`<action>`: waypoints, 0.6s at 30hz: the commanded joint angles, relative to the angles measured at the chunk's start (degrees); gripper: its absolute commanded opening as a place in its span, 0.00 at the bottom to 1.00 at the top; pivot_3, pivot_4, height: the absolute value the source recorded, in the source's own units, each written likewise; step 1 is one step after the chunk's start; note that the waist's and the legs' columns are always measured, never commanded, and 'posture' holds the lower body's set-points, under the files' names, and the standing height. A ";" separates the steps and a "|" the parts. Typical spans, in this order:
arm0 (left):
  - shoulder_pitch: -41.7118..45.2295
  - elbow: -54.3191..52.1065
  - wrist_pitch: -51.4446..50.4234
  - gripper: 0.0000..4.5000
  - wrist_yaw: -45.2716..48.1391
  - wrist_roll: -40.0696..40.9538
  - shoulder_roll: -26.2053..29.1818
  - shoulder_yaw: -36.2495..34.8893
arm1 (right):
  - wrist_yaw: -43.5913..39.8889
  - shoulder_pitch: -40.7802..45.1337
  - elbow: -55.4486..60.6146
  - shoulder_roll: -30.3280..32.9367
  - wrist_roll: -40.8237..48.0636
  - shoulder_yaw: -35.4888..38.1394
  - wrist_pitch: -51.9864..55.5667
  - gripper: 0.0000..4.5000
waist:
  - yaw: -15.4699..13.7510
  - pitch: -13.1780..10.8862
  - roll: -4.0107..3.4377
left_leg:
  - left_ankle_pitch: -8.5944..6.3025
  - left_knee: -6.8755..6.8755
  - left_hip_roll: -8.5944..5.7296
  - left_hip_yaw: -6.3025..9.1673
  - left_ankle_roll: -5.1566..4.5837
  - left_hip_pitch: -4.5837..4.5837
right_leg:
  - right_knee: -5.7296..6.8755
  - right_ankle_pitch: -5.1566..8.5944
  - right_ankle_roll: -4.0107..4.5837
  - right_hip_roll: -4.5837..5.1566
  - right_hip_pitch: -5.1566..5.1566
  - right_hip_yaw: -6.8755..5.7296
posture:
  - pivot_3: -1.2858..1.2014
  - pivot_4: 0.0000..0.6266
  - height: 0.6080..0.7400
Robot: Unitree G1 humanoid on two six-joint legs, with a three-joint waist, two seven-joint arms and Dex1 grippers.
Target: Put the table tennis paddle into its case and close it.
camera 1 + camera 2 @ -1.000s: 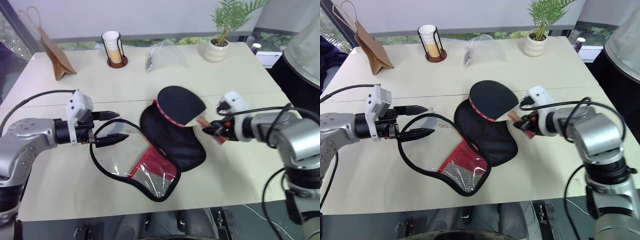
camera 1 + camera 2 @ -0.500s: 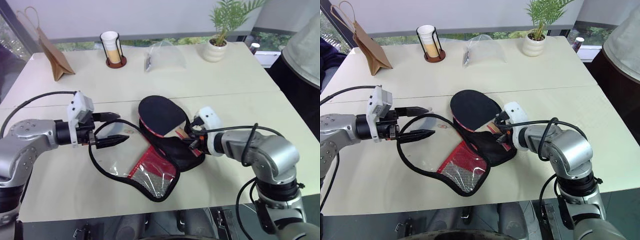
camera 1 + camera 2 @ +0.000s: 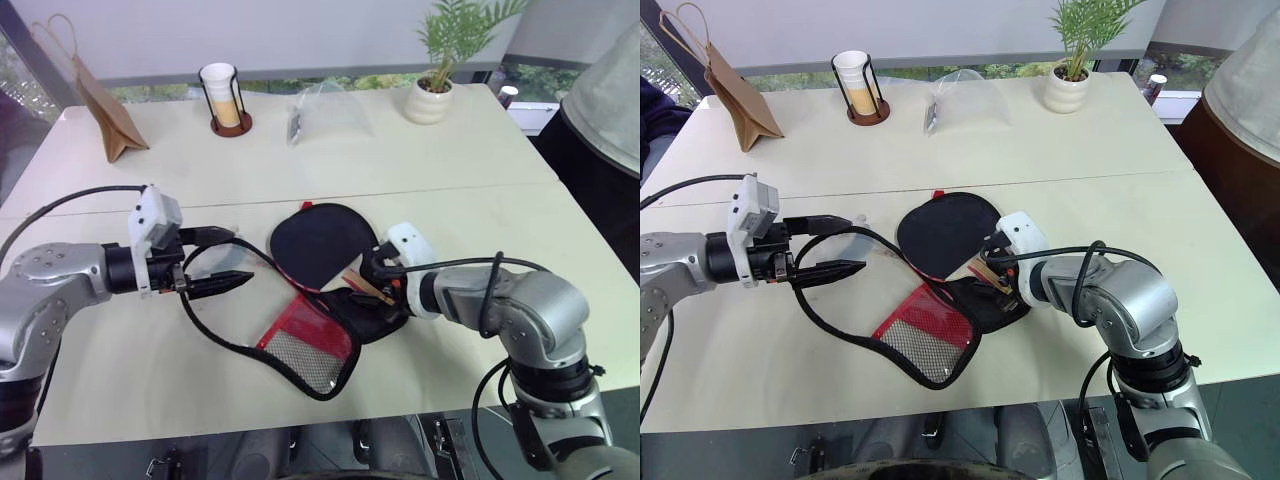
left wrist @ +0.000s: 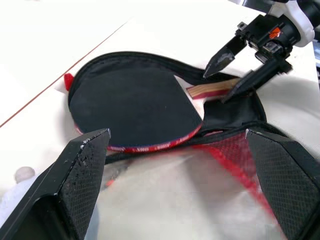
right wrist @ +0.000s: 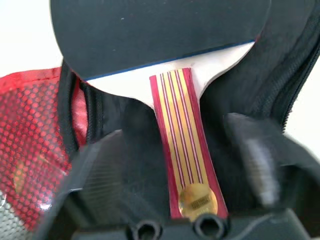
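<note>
The table tennis paddle point(image 3: 320, 245) lies with its black blade on the open case point(image 3: 385, 318). Its striped wooden handle point(image 5: 182, 135) points at my right gripper point(image 4: 215, 83). That gripper is open, one finger on each side of the handle's end and apart from it. The case's flap point(image 3: 305, 338), with its red mesh and clear window, is spread toward the table's near edge. My left gripper point(image 3: 240, 256) hovers open at the flap's black zip rim, and the clear window lies between its fingers point(image 4: 82, 165).
Along the far side of the table point(image 3: 480, 170) stand a brown paper bag point(image 3: 110, 110), a cup in a wire holder point(image 3: 225, 95), a clear plastic bag point(image 3: 325, 110) and a potted plant point(image 3: 435, 90). A large object, pale above and dark below, stands at the right edge.
My right gripper carried the paddle to the left and down onto the case, then opened and let go of the handle. The left arm has stayed still.
</note>
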State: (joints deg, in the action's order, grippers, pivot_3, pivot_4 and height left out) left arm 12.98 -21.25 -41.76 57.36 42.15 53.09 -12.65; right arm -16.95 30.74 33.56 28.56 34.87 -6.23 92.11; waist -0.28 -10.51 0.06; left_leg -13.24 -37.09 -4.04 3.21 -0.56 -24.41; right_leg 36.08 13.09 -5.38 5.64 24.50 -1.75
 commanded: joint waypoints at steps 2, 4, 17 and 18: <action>-1.25 -0.17 1.37 1.00 1.07 -0.44 2.58 -4.47 | -6.96 4.79 3.03 3.99 4.22 3.29 -1.86 0.99 | 0.05 0.00 0.00 | 0.00 0.00 0.00 0.00 0.00 0.00 | 0.00 0.00 0.00 -0.01 0.00 -0.01 | 0.52 0.24 0.95; -2.31 2.43 2.71 1.00 3.04 -1.83 4.94 -6.60 | -12.38 6.13 3.51 7.54 6.40 4.49 -5.95 0.99 | 0.06 0.00 0.00 | 0.00 0.01 0.04 0.01 0.00 0.00 | -0.01 0.00 0.00 -0.04 0.01 -0.02 | 0.52 0.24 0.95; -11.62 15.42 11.48 1.00 15.30 -9.21 13.42 -13.01 | -24.69 7.90 -6.76 18.65 0.43 -1.97 -25.02 0.99 | 0.96 -0.01 -0.01 | -0.03 0.10 0.06 -0.01 -0.01 -0.02 | -0.13 0.04 0.04 0.24 0.04 -0.06 | 0.52 0.24 0.95; -12.71 14.86 11.52 1.00 15.47 -9.28 13.23 -13.16 | -24.83 7.81 -6.88 18.55 0.17 -2.03 -25.60 0.99 | 0.97 -0.01 -0.01 | -0.04 0.11 0.05 -0.03 -0.02 -0.02 | -0.13 0.04 0.03 0.27 0.05 -0.05 | 0.52 0.24 0.95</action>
State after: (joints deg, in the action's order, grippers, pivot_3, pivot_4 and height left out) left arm 1.02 -4.97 -30.71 72.36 33.02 66.33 -23.68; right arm -41.61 38.15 25.81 47.08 35.86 -8.88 68.27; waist 0.69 -10.52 0.05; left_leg -13.29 -36.97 -4.00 3.19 -0.59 -24.47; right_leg 35.95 13.13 -5.35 5.91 24.58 -1.80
